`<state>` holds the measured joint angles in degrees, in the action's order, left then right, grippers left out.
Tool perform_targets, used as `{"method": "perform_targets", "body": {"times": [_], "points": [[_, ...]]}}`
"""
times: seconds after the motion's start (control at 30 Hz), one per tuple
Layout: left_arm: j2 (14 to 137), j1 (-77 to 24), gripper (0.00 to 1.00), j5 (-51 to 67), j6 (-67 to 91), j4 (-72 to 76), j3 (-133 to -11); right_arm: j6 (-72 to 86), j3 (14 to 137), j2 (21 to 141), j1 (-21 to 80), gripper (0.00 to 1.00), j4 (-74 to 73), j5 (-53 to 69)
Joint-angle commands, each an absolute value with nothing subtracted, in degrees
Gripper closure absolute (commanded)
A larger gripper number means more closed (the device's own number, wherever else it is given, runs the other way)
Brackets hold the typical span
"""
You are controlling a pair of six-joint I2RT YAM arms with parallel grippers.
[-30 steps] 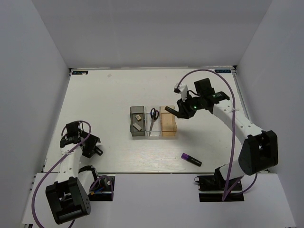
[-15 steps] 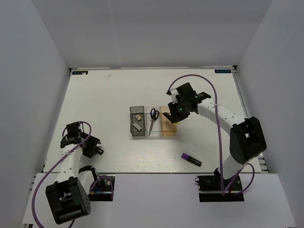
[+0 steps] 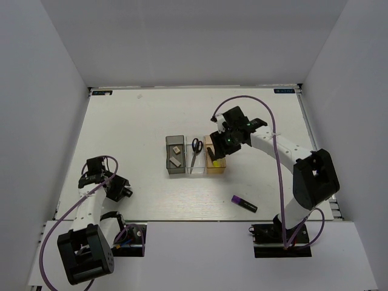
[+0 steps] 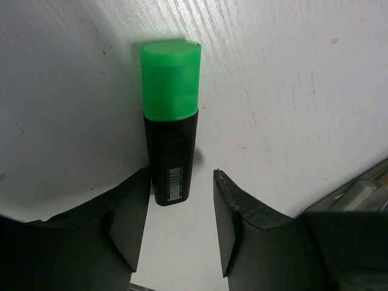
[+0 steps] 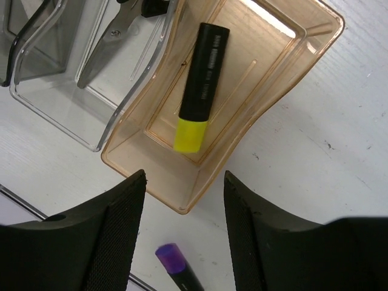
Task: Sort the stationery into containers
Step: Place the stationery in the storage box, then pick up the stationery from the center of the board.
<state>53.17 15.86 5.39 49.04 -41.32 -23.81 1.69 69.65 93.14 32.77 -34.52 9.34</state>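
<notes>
Three markers [image 3: 244, 204], two erasers [image 3: 175, 162], one scissors [image 3: 196, 145]

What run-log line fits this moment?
right gripper open above amber bin | yellow marker inside it | left gripper open astride green marker | purple marker loose on table

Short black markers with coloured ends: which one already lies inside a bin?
The yellow-ended marker, lying in the amber-orange translucent plastic bin. The purple-ended marker and the green-ended marker both lie on the bare white table, outside every bin.
</notes>
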Motion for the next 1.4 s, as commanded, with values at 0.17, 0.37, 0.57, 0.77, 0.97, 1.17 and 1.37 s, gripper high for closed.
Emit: {"method": "perform_targets", "body": {"times": [0.17, 0.37, 0.57, 0.77, 0.97, 1.17, 1.37], "points": [[53.35, 13.79, 0.47, 1.34, 47.99, -42.97, -24.78, 0.62, 69.97, 84.3, 32.61, 0.42, -31.82, 11.78], [59.4, 10.2, 0.47, -3.25, 46.5, -46.05, -28.3, 0.44, 63.39, 74.9, 31.73, 0.1, -27.87, 14.57], [63.45, 10.02, 0.5, -5.01, 45.0, -46.67, -30.06, -1.49, 59.5, 69.09, 30.67, 0.1, -26.37, 17.31], [67.14, 9.76, 0.6, -5.45, 45.53, -44.47, -28.83, -1.14, 56.78, 64.43, 29.45, 0.1, -25.23, 18.72], [70.93, 8.88, 0.87, -4.92, 45.27, -42.11, -28.21, -1.75, 54.93, 60.82, 28.39, 0.1, -26.01, 19.07], [66.11, 5.99, 0.99, -4.39, 43.42, -43.32, -29.96, -5.71, 53.53, 58.01, 27.42, 0.12, -28.3, 21.53], [56.8, 0.45, 0.99, -3.6, 41.05, -47.72, -37.17, -5.1, 51.68, 57.39, 26.63, 0.2, -27.16, 20.66]]}}
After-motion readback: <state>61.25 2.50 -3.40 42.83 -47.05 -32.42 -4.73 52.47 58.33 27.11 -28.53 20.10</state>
